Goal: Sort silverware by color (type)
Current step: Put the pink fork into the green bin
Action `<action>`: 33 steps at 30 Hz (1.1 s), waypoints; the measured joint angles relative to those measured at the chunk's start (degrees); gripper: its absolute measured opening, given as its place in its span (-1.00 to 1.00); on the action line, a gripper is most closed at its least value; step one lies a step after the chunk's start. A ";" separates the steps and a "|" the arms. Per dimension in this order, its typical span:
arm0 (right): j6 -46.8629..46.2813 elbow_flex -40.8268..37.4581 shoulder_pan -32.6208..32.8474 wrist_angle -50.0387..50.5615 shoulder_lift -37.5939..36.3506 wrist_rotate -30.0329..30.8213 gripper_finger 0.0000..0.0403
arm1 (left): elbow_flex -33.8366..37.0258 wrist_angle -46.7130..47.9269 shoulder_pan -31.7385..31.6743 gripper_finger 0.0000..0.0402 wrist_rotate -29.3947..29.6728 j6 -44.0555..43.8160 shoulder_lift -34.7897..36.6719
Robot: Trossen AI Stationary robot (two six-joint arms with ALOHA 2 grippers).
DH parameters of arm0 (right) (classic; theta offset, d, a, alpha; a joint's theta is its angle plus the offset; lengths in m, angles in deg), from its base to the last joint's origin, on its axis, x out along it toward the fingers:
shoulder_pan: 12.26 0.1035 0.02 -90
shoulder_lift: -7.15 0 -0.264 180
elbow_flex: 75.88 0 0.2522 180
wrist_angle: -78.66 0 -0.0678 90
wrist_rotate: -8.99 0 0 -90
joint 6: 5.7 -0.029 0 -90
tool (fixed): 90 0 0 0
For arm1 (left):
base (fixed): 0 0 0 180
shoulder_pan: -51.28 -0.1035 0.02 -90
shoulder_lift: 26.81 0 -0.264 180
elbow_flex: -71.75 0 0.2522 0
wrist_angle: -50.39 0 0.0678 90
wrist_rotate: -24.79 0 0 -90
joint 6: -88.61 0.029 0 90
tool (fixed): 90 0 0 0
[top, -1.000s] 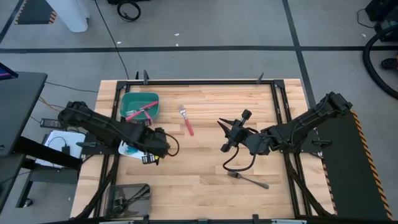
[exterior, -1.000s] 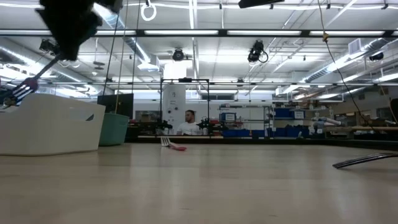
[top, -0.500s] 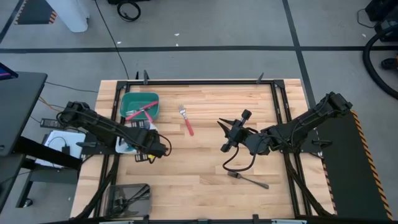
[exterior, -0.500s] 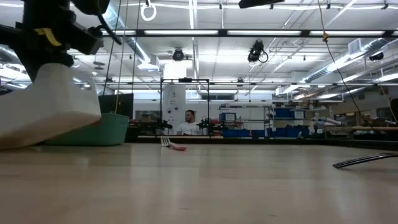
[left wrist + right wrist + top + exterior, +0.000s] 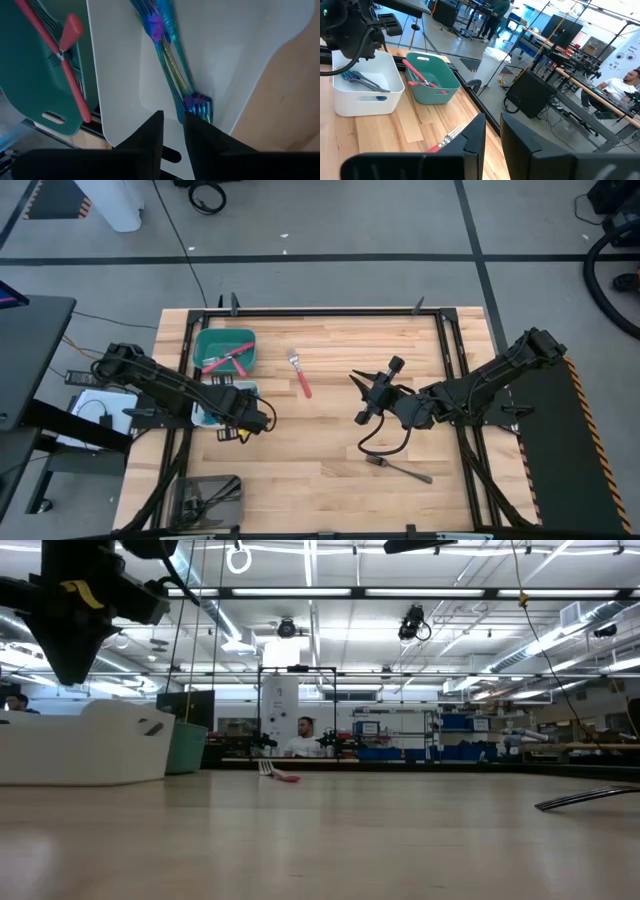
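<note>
No legible writing on white bin [image 5: 125, 75] or blue-handled forks [image 5: 172, 65]

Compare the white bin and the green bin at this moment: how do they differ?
The white bin holds blue utensils; the green bin holds red-handled utensils. The left gripper hangs at the white bin's edge, while nothing is over the green bin. Both sit side by side on the table's left, each with a handle slot.
</note>
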 joint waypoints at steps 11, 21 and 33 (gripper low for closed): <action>0.00 0.00 0.00 0.00 0.00 0.00 -0.67 | -13.34 -4.96 -1.12 -0.58 11.41 1.75 -0.02; -0.07 0.00 0.00 0.07 0.00 0.00 -0.67 | -18.16 -25.40 -9.56 -0.58 20.13 15.79 -0.02; -0.09 0.00 0.00 1.65 0.00 0.06 -0.67 | -14.06 -46.60 -25.63 -0.40 13.49 8.95 -0.07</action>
